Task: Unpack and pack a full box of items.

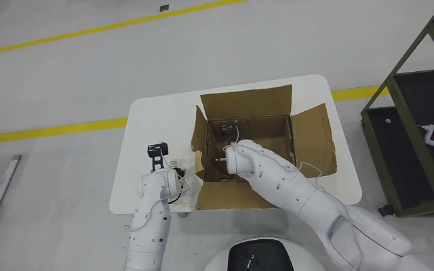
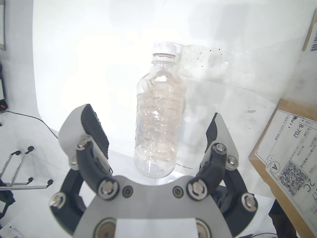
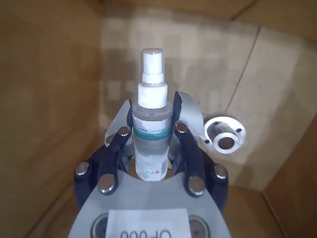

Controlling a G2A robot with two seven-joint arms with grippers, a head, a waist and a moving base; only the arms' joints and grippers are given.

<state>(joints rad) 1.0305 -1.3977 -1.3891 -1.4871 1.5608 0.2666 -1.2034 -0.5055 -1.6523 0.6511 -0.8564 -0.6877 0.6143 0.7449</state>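
Spray bottle (image 3: 151,134) inside right claw (image 3: 153,102)

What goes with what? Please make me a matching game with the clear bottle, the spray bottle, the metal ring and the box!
Things:
1. clear bottle
2. spray bottle
3. metal ring
4. box

Places or states:
A. gripped by the right tool
B. standing with its flaps open
C. lying loose inside the box, beside the right tool
D. on the white table, inside the open left tool, not gripped

Pairs: 1-D, 2-A, 3-C, 4-B
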